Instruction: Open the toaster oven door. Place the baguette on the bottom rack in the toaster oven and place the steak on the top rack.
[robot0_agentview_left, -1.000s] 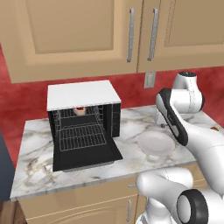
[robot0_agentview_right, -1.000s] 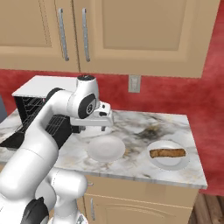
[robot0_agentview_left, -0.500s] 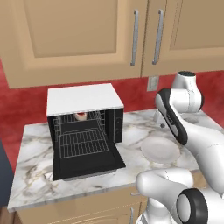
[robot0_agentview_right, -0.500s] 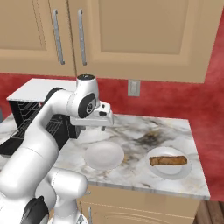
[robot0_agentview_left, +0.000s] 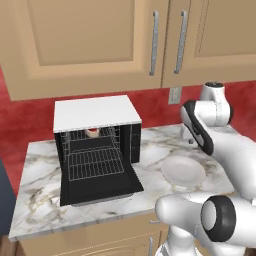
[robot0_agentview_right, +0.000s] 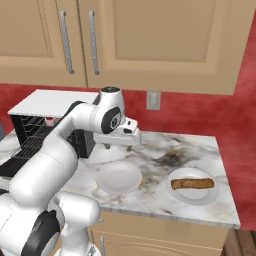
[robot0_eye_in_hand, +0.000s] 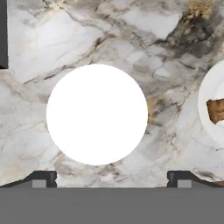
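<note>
The toaster oven (robot0_agentview_left: 95, 112) stands at the counter's left, and the toaster oven door (robot0_agentview_left: 102, 187) lies folded down flat. The steak (robot0_agentview_left: 93, 132) rests on the top rack (robot0_agentview_left: 80, 136), deep inside; the bottom rack (robot0_agentview_left: 95, 162) is bare. In the right base view the steak (robot0_agentview_right: 48, 120) shows inside the toaster oven (robot0_agentview_right: 50, 102). The baguette (robot0_agentview_right: 192, 184) lies on a white plate at the counter's right; its end (robot0_eye_in_hand: 216, 110) enters the hand view. My gripper (robot0_agentview_right: 117, 147) hangs open over the counter, pointing down above an empty plate, with nothing between its fingertips (robot0_eye_in_hand: 43, 178).
An empty white plate (robot0_agentview_right: 119, 177) sits mid-counter under the hand (robot0_eye_in_hand: 96, 114) (robot0_agentview_left: 182, 170). The baguette's plate (robot0_agentview_right: 175, 192) lies near the counter's front right. Wall cabinets hang above, and a wall socket (robot0_agentview_right: 153, 100) is set in the red backsplash.
The whole picture has shifted slightly, so the camera has moved a little. The arm has shifted slightly and the gripper stays open.
</note>
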